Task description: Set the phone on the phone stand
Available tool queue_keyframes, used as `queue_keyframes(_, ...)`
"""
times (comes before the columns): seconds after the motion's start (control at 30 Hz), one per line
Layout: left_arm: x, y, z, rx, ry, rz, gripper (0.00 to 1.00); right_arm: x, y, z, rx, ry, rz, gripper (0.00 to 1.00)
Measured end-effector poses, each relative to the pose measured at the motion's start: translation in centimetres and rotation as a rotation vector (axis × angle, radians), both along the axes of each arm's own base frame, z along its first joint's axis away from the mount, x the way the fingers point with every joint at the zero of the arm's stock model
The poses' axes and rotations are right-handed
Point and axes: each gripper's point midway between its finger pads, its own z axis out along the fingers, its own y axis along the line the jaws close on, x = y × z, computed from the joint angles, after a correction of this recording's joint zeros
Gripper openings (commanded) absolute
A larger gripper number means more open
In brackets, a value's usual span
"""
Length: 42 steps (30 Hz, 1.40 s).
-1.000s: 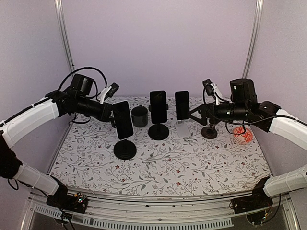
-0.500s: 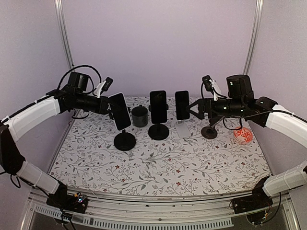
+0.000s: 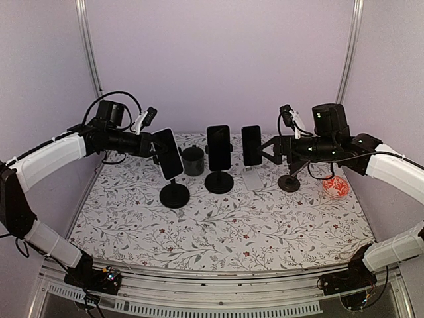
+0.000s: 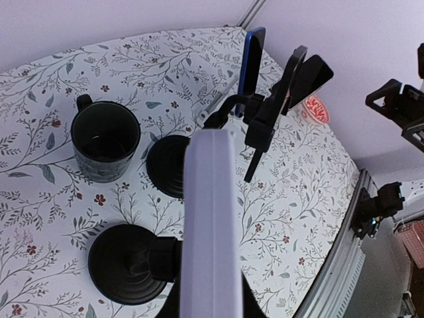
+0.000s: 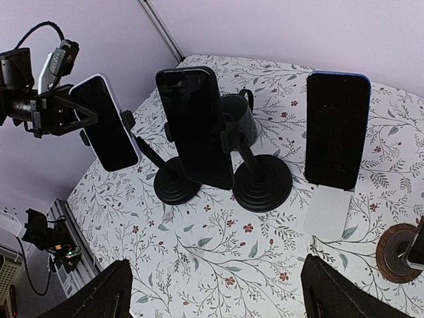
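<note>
A phone (image 3: 168, 154) in a pale lavender case is tilted at the head of a black phone stand (image 3: 174, 195) at the left. My left gripper (image 3: 156, 150) is shut on its edge. The left wrist view shows the case's edge (image 4: 211, 218) above the stand's round base (image 4: 129, 263); the fingertips are hidden behind it. In the right wrist view the phone (image 5: 105, 122) leans against the stand's arm, which runs down to the base (image 5: 177, 187). My right gripper (image 5: 218, 295) is open and empty, hovering right of a blue-edged phone (image 3: 251, 145).
A second phone (image 3: 218, 147) sits on a black stand in the middle. The blue-edged phone leans on a white stand (image 3: 252, 179). A black mug (image 3: 193, 161) stands behind, a small round stand (image 3: 289, 183) and a red item (image 3: 335, 187) lie at the right.
My left gripper moved the lavender phone a little toward the back, and the black stand's base slid back with it. My right arm shifted slightly, still open.
</note>
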Motion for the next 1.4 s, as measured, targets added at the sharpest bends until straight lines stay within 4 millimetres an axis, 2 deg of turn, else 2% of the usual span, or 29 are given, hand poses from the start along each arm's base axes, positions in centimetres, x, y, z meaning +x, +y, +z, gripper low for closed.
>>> queue_keyframes(0.27, 0.4, 0.2, -0.5, 0.004, 0.027, 0.034, 0.23, 0.4, 0.0, -0.5, -0.006, 0.014, -0.006, 0.91)
queue_keyframes(0.53, 1.2, 0.7, 1.0, -0.002, -0.03, 0.077, 0.36, 0.6, -0.1, -0.9, -0.009, 0.023, -0.008, 0.91)
queue_keyframes(1.0, 1.0, 2.4, 4.4, 0.015, -0.12, 0.162, 0.44, 1.5, 0.1, -2.0, -0.018, 0.053, -0.005, 0.91)
queue_keyframes(1.1, 0.6, 3.4, 5.8, 0.024, -0.157, 0.206, 0.47, 1.9, -0.1, -1.6, -0.014, 0.046, -0.015, 0.92)
queue_keyframes(1.2, 0.1, 4.5, 7.6, 0.034, -0.206, 0.253, 0.49, 2.4, -0.3, -0.9, -0.009, 0.026, -0.027, 1.0)
queue_keyframes(1.27, 0.0, 5.2, 8.6, 0.046, -0.237, 0.287, 0.51, 2.8, -0.7, -0.5, -0.012, 0.011, -0.043, 0.99)
queue_keyframes(1.4, -0.1, 6.4, 8.9, 0.077, -0.251, 0.342, 0.55, 3.7, -2.0, 0.0, -0.041, -0.031, -0.105, 0.99)
